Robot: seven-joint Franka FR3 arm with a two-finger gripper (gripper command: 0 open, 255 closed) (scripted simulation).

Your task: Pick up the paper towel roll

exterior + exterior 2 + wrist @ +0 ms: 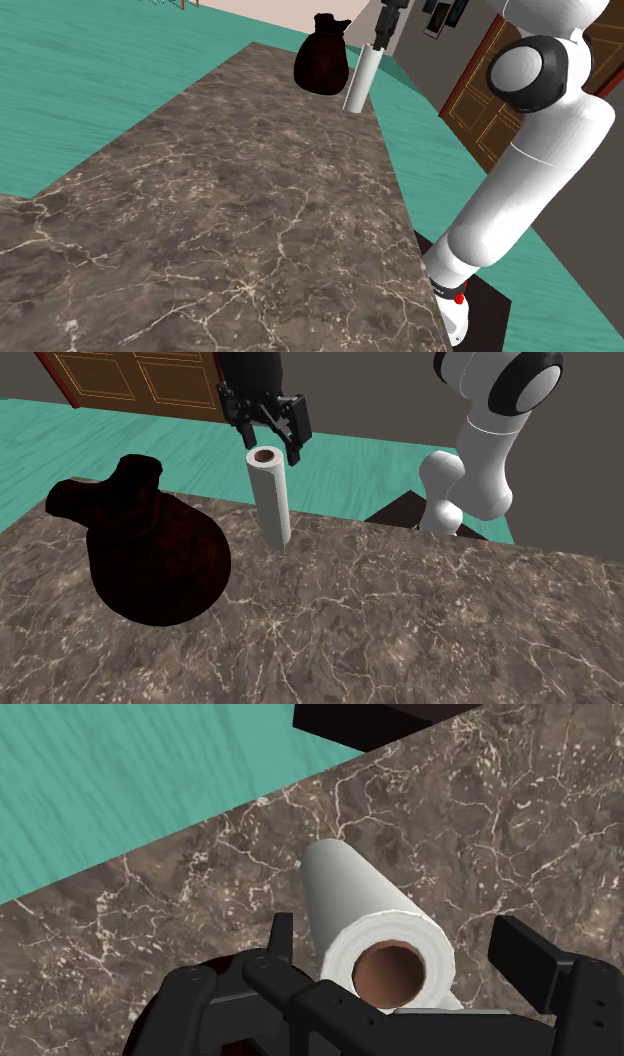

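A white paper towel roll [361, 80] with a brown core stands upright near the marble table's [230, 220] edge, toward the arm's side. In the second exterior view the roll [271, 497] has my black gripper [270, 444] just over its top, one finger on each side. The wrist view looks down the roll [375, 919]. The fingers [282, 934] stand wider than the roll and do not touch it, so my gripper [398, 936] is open. In the shoulder view my gripper [383, 38] hangs right above the roll's top.
A dark, round tied sack stands on the table close beside the roll, large in the second exterior view [150, 547]. Teal floor [90, 70] surrounds the table. The dark stand [400, 510] and the white arm [480, 442] lie beyond the table edge, and a wooden door [140, 377] stands behind.
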